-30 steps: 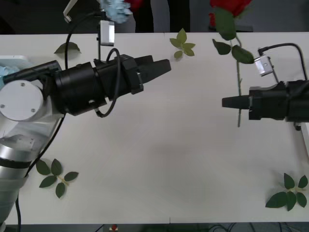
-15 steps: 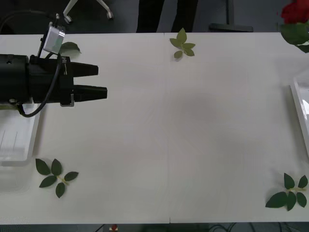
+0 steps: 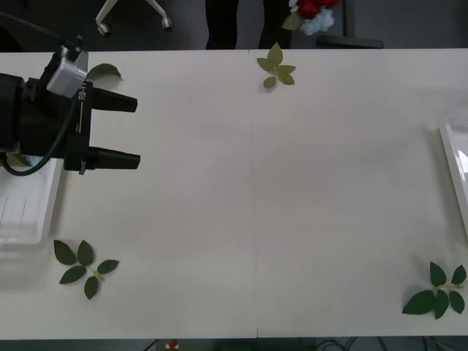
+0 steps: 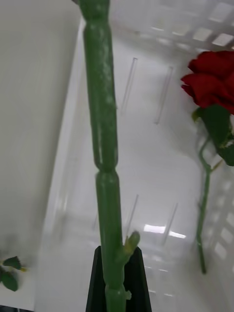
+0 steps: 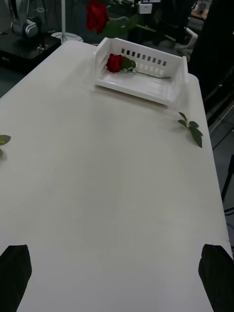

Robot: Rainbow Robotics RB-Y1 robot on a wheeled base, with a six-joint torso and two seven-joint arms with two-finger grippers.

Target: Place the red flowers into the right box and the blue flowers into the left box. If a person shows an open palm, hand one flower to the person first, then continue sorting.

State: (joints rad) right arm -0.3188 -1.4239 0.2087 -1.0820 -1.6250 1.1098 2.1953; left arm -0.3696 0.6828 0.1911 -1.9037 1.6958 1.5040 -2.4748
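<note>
My right gripper (image 4: 117, 285) is shut on the green stem of a red flower (image 4: 101, 122), held above the right box (image 4: 161, 161). In the left wrist view that bloom (image 5: 97, 15) hangs over the far tray (image 5: 146, 87). Another red flower (image 4: 212, 78) lies inside that box, and its bloom (image 5: 115, 62) rests at one end. My left gripper (image 3: 136, 130) is open with nothing in it at the table's left side, beside the left box (image 3: 33, 216). Red and pale-blue blooms (image 3: 311, 10) show beyond the table's far edge.
Green leaf sprigs lie at the far middle (image 3: 276, 66), far left (image 3: 102, 72), near left (image 3: 82, 267) and near right (image 3: 439, 291). The right box's rim (image 3: 447, 157) shows at the right edge. A person in dark clothes stands behind the table.
Both arms have drawn out from the table's middle. The right gripper carried its red flower off to the right, over the box. My left gripper's fingers have spread wider.
</note>
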